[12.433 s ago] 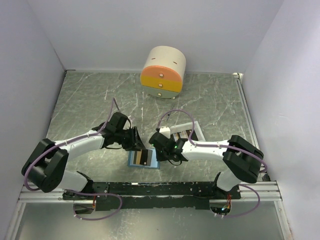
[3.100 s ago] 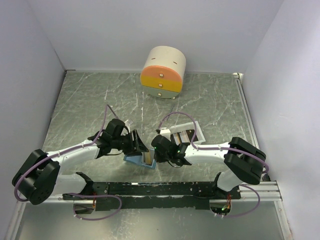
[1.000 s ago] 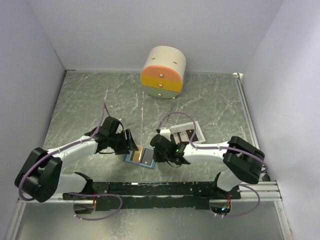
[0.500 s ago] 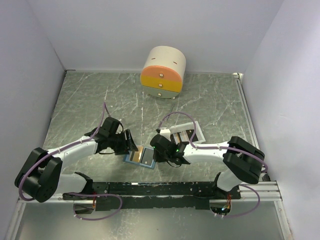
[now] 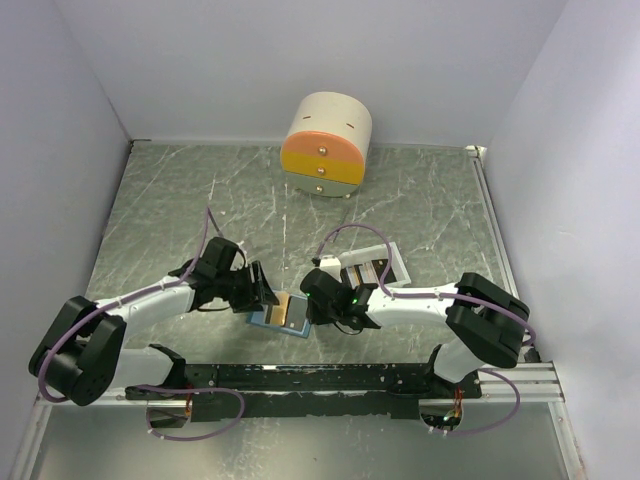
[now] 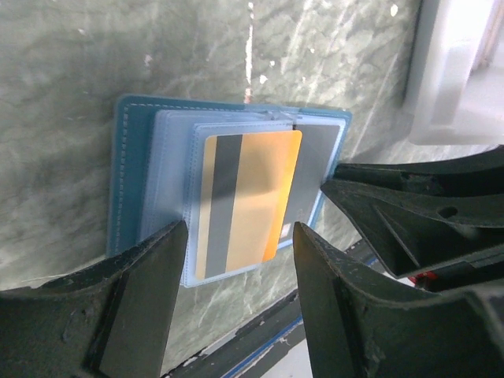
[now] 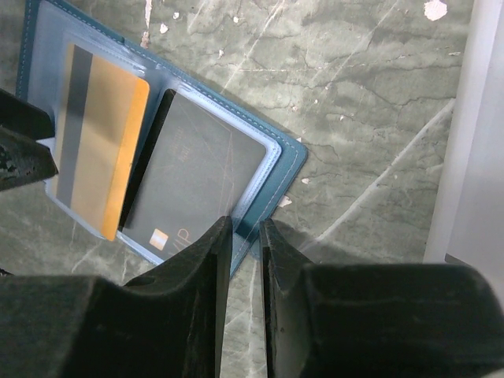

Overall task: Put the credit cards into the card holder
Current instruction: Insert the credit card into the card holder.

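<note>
Credit cards — the orange-tan striped card point(image 6: 248, 201) could skid off our open light-blue folding wallet point(image 7: 272, 169) — left gripper point(image 6: 236, 272) fingers apart, right gripper point(image 7: 246, 236) nearly together pinching the wallet's edge.

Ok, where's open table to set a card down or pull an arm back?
Bare table runs left of the drawer box and between it and the tray. It is crowded near the front, around the wallet, where the left gripper and right gripper meet.

Wallet point(image 6: 130, 177): blue, stitched, matt leather-like, clear glossy plastic sleeves. Orange card point(image 6: 248, 201): glossy plastic, dark stripe. Dark card point(image 7: 197, 177): smooth, semi-matt. Table point(image 5: 180, 200): polished grey-green marble look.
</note>
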### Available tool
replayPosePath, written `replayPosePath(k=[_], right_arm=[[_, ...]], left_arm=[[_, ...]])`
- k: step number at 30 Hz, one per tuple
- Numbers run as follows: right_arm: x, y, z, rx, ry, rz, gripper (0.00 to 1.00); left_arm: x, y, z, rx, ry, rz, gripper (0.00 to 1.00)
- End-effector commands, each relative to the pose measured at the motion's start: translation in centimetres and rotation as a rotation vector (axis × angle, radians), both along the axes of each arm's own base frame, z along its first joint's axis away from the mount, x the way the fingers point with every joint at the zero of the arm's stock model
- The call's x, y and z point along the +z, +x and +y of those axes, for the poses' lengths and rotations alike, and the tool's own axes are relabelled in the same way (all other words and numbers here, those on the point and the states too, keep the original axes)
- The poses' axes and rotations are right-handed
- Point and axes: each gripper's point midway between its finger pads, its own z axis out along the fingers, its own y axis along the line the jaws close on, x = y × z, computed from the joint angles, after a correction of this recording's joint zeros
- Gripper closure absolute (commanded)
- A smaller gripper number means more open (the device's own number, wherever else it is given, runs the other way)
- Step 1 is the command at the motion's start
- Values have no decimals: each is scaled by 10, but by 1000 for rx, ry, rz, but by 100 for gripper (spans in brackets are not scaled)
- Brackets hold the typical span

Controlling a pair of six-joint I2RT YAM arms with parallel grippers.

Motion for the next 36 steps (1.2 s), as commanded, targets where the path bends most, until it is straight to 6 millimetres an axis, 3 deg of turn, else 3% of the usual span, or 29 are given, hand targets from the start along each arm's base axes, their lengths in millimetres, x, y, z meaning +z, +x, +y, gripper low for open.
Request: replayPosePath(k=[1,12,21,26,36], right_arm=[[-4,5,-1,-5,-15,-23,80],[-4,4,2,4,-6,-21,80],[-3,2,7,27,10,-11,80],[0,-1,9,40,19,-1,73],[26,3,8,20,48,-31,65]], left_arm=[[13,-5,-14,-31,-115,3,33],[40,-6,-28,-44,-236,-9,33],[43,-7,-33,-49,-276,-4,33],[48,-5,-35,-49,-286,-11,33],[48,-2,-35,-45,-276,-16,33]])
